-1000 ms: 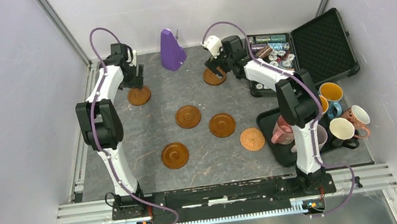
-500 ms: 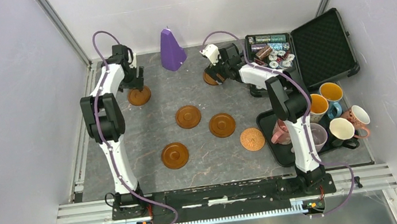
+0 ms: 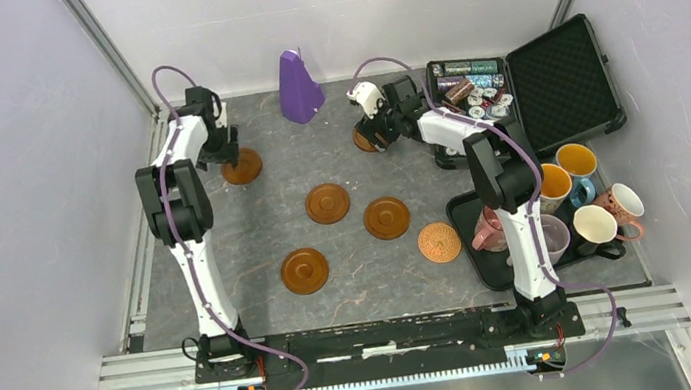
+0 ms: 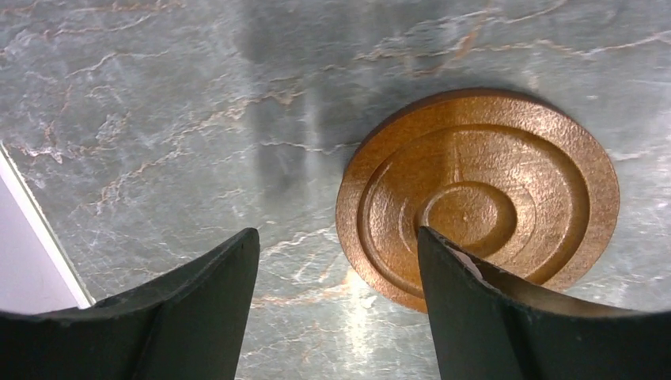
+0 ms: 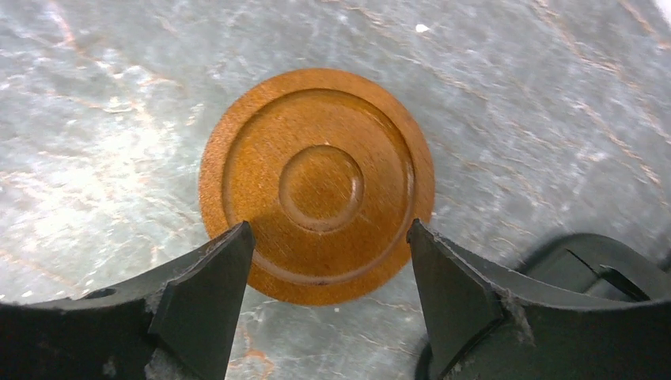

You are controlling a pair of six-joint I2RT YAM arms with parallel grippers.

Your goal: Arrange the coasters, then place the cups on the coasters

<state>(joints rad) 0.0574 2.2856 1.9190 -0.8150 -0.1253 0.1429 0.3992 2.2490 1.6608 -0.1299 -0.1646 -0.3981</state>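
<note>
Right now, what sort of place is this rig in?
Probably a robot test cell in a lab, not a home: bare panel walls on aluminium framing, two arms bolted to a rail at the table edge, staged props like coasters and mugs.

Count's in: six coasters [image 3: 327,202] on the table, five ringed dark brown and one lighter patterned coaster [image 3: 440,242]. One dark disc lies right under the left gripper [image 4: 339,237] and another under the right gripper [image 5: 330,229]. The other four sit back toward the bases. Six mugs [image 3: 576,161] crowd one tray [image 3: 464,208], off to the right gripper's right. One purple cone [image 3: 299,87] stands between the two grippers. One open case [image 3: 563,76].
</note>
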